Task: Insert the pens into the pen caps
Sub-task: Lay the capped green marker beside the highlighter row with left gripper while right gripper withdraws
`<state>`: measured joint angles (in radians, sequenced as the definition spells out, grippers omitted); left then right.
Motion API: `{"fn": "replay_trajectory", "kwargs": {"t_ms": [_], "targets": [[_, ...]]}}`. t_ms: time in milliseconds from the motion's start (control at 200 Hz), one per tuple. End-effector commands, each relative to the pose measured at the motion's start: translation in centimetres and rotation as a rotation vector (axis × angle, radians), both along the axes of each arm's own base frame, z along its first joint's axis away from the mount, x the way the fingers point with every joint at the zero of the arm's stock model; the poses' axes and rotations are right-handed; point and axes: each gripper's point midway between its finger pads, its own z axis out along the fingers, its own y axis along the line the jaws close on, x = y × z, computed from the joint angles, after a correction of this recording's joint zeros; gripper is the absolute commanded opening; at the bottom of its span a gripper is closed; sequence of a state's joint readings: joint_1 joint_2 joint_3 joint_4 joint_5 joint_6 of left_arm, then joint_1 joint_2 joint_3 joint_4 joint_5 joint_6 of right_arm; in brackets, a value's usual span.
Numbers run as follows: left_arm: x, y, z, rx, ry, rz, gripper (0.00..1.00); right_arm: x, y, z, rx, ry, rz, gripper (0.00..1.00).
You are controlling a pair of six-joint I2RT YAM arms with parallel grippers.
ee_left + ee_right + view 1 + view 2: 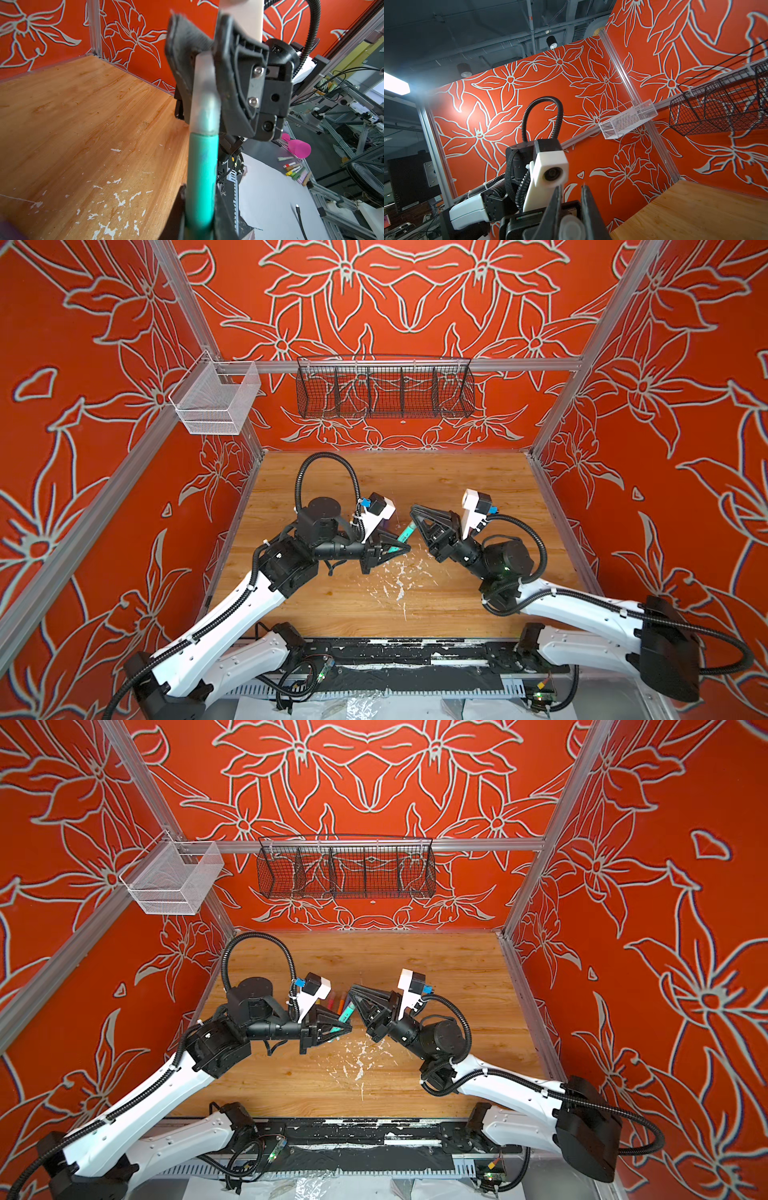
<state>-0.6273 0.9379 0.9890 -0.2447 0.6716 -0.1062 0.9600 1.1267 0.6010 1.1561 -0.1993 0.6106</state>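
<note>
My left gripper (200, 200) is shut on a green pen (202, 176), which points up toward my right gripper (572, 188). The right gripper is shut on a clear pen cap (571, 227). In the left wrist view the cap (204, 93) sits over the pen's upper end, between the right gripper's black fingers (234, 72). In both top views the two grippers meet above the table's middle: left (399, 549) (345, 1029), right (413, 512) (353, 990), with the green pen (405, 533) (345, 1014) between them. A pink-red pen (331, 1002) and an orange pen (340, 1005) lie on the table behind them.
White paint flecks (399, 576) mark the wooden table (478, 489) in front of the grippers. A white mesh basket (216, 402) hangs on the left rail and a black wire basket (384, 391) on the back wall. Orange flowered walls enclose three sides.
</note>
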Motion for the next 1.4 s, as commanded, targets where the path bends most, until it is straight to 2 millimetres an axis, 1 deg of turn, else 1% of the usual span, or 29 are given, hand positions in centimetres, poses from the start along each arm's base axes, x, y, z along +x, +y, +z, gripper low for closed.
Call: {"fn": "replay_trajectory", "kwargs": {"t_ms": [0, 100, 215, 295, 350, 395, 450, 455, 480, 545, 570, 585, 641, 731, 771, 821, 831, 841, 866, 911, 971, 1056, 1151, 1246, 1396], "targets": [[6.6, 5.2, 11.6, -0.271, -0.313, 0.447, 0.00, -6.8, 6.0, -9.4, -0.302, 0.080, 0.363, 0.00], [7.5, 6.5, 12.3, -0.285, -0.335, 0.543, 0.00, -6.8, 7.6, -11.5, -0.315, 0.164, 0.346, 0.00], [8.8, 7.5, 12.4, -0.291, -0.343, 0.636, 0.00, -7.0, 9.0, -12.3, -0.286, 0.225, 0.371, 0.00], [9.3, 8.0, 12.3, -0.293, -0.342, 0.675, 0.00, -7.0, 9.4, -11.9, -0.255, 0.227, 0.388, 0.00], [9.4, 7.9, 11.9, -0.287, -0.340, 0.672, 0.00, -6.9, 9.3, -11.6, -0.255, 0.213, 0.377, 0.00], [9.3, 7.7, 11.4, -0.281, -0.331, 0.659, 0.00, -6.3, 9.1, -11.3, -0.270, 0.215, 0.345, 0.00], [9.2, 7.2, 10.4, -0.265, -0.307, 0.634, 0.00, -5.0, 8.6, -11.0, -0.299, 0.238, 0.290, 0.00], [9.2, 7.2, 10.2, -0.263, -0.304, 0.633, 0.00, -4.8, 8.5, -11.0, -0.303, 0.241, 0.283, 0.01], [9.2, 7.1, 9.5, -0.250, -0.286, 0.625, 0.00, -4.0, 8.0, -10.8, -0.316, 0.257, 0.251, 0.11], [9.4, 6.7, 7.0, -0.221, -0.226, 0.617, 0.00, -1.8, 6.1, -10.0, -0.344, 0.291, 0.143, 0.38], [9.5, 6.6, 5.7, -0.207, -0.192, 0.617, 0.00, -0.9, 5.1, -9.9, -0.361, 0.307, 0.088, 0.46], [9.6, 6.6, 4.9, -0.199, -0.172, 0.621, 0.00, -0.3, 4.5, -9.8, -0.373, 0.317, 0.052, 0.50], [9.9, 6.5, 1.7, -0.175, -0.098, 0.636, 0.00, 1.6, 2.1, -9.6, -0.429, 0.351, -0.085, 0.56], [10.4, 6.0, -3.9, -0.140, 0.015, 0.670, 0.00, 4.3, -2.3, -10.3, -0.509, 0.436, -0.311, 0.66], [10.4, 5.5, -6.6, -0.104, 0.058, 0.684, 0.00, 5.0, -4.2, -11.0, -0.536, 0.469, -0.383, 0.71], [10.3, 4.7, -9.4, -0.054, 0.091, 0.700, 0.00, 5.6, -6.0, -11.8, -0.559, 0.502, -0.449, 0.76], [10.2, 4.5, -9.6, -0.051, 0.091, 0.703, 0.00, 5.8, -6.4, -11.9, -0.563, 0.510, -0.463, 0.77], [10.4, 4.2, -10.8, -0.021, 0.106, 0.707, 0.00, 5.9, -6.8, -12.1, -0.568, 0.518, -0.475, 0.78], [10.4, 3.6, -12.3, 0.015, 0.123, 0.714, 0.00, 6.2, -7.8, -12.4, -0.572, 0.535, -0.508, 0.79], [10.3, 2.8, -14.3, 0.066, 0.143, 0.723, 0.00, 6.5, -9.4, -13.4, -0.587, 0.565, -0.562, 0.80], [10.1, 1.7, -16.7, 0.127, 0.182, 0.733, 0.00, 6.9, -11.9, -14.1, -0.583, 0.601, -0.643, 0.82], [10.4, 0.8, -19.2, 0.163, 0.238, 0.752, 0.00, 7.0, -15.2, -14.7, -0.578, 0.634, -0.757, 0.85], [10.9, 0.0, -21.5, 0.210, 0.292, 0.772, 0.00, 7.0, -18.4, -15.7, -0.590, 0.681, -0.866, 0.89], [11.7, -0.4, -23.7, 0.297, 0.340, 0.813, 0.00, 6.9, -20.5, -16.7, -0.622, 0.721, -0.940, 0.92], [12.8, -0.9, -26.8, 0.426, 0.388, 0.852, 0.00, 7.4, -22.4, -18.4, -0.684, 0.790, -1.028, 0.94]]}}
